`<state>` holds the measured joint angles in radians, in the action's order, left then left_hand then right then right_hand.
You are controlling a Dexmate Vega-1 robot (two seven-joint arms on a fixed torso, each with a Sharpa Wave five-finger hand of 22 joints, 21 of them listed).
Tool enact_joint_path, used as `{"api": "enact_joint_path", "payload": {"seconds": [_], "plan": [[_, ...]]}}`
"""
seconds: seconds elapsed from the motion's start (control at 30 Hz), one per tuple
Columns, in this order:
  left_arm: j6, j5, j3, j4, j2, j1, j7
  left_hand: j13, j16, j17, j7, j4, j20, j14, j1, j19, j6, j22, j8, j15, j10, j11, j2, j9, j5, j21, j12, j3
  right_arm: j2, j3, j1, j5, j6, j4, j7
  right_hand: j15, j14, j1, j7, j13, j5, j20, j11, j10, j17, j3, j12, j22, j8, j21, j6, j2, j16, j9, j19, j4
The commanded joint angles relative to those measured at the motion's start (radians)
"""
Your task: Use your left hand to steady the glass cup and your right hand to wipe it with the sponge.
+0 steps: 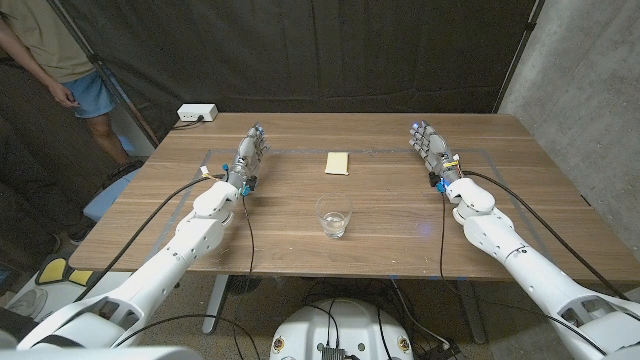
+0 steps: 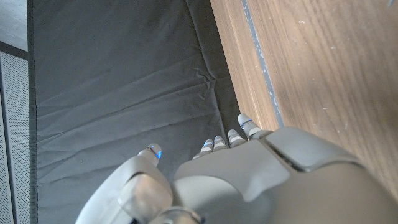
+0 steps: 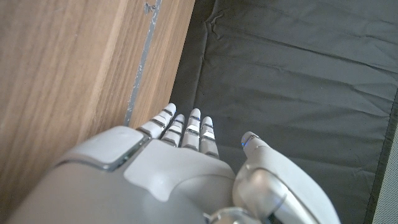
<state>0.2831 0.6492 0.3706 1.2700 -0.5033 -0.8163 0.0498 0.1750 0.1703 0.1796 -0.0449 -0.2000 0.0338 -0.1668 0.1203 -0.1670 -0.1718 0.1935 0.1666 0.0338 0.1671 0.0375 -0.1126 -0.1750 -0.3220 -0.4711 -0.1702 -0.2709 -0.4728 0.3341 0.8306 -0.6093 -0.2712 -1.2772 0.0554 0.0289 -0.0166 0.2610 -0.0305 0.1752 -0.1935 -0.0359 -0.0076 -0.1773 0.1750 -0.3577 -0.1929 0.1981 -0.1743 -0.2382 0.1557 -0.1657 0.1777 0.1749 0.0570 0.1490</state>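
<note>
pale yellow sponge [image 1: 338, 163], clear glass cup [image 1: 333, 216]

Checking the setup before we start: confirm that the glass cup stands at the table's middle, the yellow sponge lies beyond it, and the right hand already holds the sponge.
Not quite. In the head view the right hand holds nothing; the yellow sponge lies untouched on the table, beyond the glass cup as you said.

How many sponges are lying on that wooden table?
1: a pale yellow rectangular sponge lies toward the table's far side, beyond the clear glass cup, between the two robot hands and touching neither. None seems hidden.
</note>
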Motion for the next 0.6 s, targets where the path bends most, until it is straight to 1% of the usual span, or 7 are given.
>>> {"api": "enact_joint_path", "payload": {"seconds": [0.03, 0.23, 0.37, 0.4, 0.47, 0.53, 0.6], "plan": [[-0.014, -0.017, 0.006, -0.039, 0.011, 0.034, 0.056, 0.003, 0.007, 0.002, 0.001, 0.004, 0.118, -0.181, 0.0, -0.15, -0.265, 0.004, 0.005, 0.01, 0.197, 0.005, -0.08, -0.004, -0.006, -0.006, -0.009, -0.008, 0.104, -0.122, 0.006, 0.113, 0.048, 0.023, 0.06, 0.032, -0.003, 0.007, -0.002, 0.003, -0.004, -0.103, 0.001, -0.008, 0.004, -0.008, -0.004, 0.003, -0.006, -0.006, 0.005, -0.024, 0.005, 0.004, 0.002, -0.002], [-0.001, -0.027, 0.015, -0.065, 0.018, 0.048, 0.104, 0.002, 0.008, -0.002, 0.016, 0.025, 0.132, -0.18, 0.002, -0.149, -0.266, 0.0, 0.011, 0.024, 0.196, 0.019, -0.049, -0.004, -0.01, -0.002, -0.013, -0.001, 0.132, -0.165, 0.024, 0.162, 0.068, 0.0, 0.068, 0.021, -0.008, 0.01, -0.012, 0.003, -0.002, -0.09, 0.011, -0.013, -0.002, -0.005, -0.006, 0.001, -0.007, -0.007, 0.005, -0.006, 0.005, 0.003, 0.007, -0.015], [0.02, -0.047, 0.023, -0.076, 0.013, 0.053, 0.132, 0.001, 0.011, -0.009, 0.057, 0.099, 0.139, -0.168, 0.066, -0.134, -0.248, -0.012, 0.028, 0.05, 0.175, 0.05, 0.042, -0.004, -0.009, 0.014, -0.022, 0.022, 0.136, -0.182, 0.042, 0.192, 0.091, -0.034, 0.061, -0.032, -0.044, 0.035, -0.029, 0.003, 0.01, -0.036, 0.035, -0.022, -0.008, 0.005, -0.01, -0.005, -0.01, -0.008, 0.006, 0.042, 0.008, 0.003, 0.03, -0.065], [0.02, -0.053, 0.024, -0.071, 0.009, 0.052, 0.132, 0.002, 0.015, -0.009, 0.067, 0.125, 0.121, -0.146, 0.098, -0.113, -0.227, -0.013, 0.037, 0.044, 0.151, 0.053, 0.064, -0.005, -0.007, 0.013, -0.028, 0.027, 0.137, -0.186, 0.046, 0.197, 0.097, -0.041, 0.062, -0.036, -0.051, 0.04, -0.029, 0.003, 0.012, -0.022, 0.036, -0.023, -0.008, 0.007, -0.01, -0.006, -0.011, -0.009, 0.007, 0.048, 0.009, 0.003, 0.035, -0.073], [0.013, -0.068, 0.027, -0.055, -0.004, 0.048, 0.129, 0.005, 0.026, -0.005, 0.086, 0.169, 0.004, -0.077, 0.158, -0.07, -0.194, -0.008, 0.044, -0.008, 0.112, 0.026, 0.091, -0.007, -0.001, 0.009, -0.033, 0.037, 0.138, -0.192, 0.054, 0.207, 0.107, -0.055, 0.063, -0.059, -0.066, 0.049, -0.018, 0.003, 0.015, 0.003, 0.032, -0.026, -0.007, 0.01, -0.011, -0.006, -0.013, -0.007, 0.011, 0.059, 0.009, 0.004, 0.039, -0.09], [0.015, -0.072, 0.028, -0.051, -0.01, 0.046, 0.138, 0.007, 0.029, -0.003, 0.083, 0.18, -0.013, -0.048, 0.177, -0.056, -0.162, -0.005, 0.052, -0.024, 0.067, -0.017, 0.095, -0.008, 0.001, 0.009, -0.044, 0.043, 0.141, -0.197, 0.061, 0.213, 0.112, -0.066, 0.064, -0.062, -0.071, 0.051, -0.016, 0.003, 0.016, 0.01, 0.034, -0.028, -0.007, 0.011, -0.012, -0.006, -0.013, -0.007, 0.011, 0.062, 0.01, 0.004, 0.039, -0.095], [0.018, -0.079, 0.029, -0.043, -0.019, 0.041, 0.145, 0.008, 0.031, -0.002, 0.089, 0.188, -0.013, -0.033, 0.188, -0.052, -0.143, -0.005, 0.056, -0.033, 0.041, -0.033, 0.101, -0.008, 0.002, 0.011, -0.051, 0.046, 0.144, -0.202, 0.069, 0.219, 0.121, -0.078, 0.065, -0.073, -0.081, 0.054, -0.015, 0.004, 0.017, 0.016, 0.042, -0.034, -0.007, 0.014, -0.014, -0.006, -0.013, -0.006, 0.012, 0.068, 0.011, 0.004, 0.04, -0.102]]}}
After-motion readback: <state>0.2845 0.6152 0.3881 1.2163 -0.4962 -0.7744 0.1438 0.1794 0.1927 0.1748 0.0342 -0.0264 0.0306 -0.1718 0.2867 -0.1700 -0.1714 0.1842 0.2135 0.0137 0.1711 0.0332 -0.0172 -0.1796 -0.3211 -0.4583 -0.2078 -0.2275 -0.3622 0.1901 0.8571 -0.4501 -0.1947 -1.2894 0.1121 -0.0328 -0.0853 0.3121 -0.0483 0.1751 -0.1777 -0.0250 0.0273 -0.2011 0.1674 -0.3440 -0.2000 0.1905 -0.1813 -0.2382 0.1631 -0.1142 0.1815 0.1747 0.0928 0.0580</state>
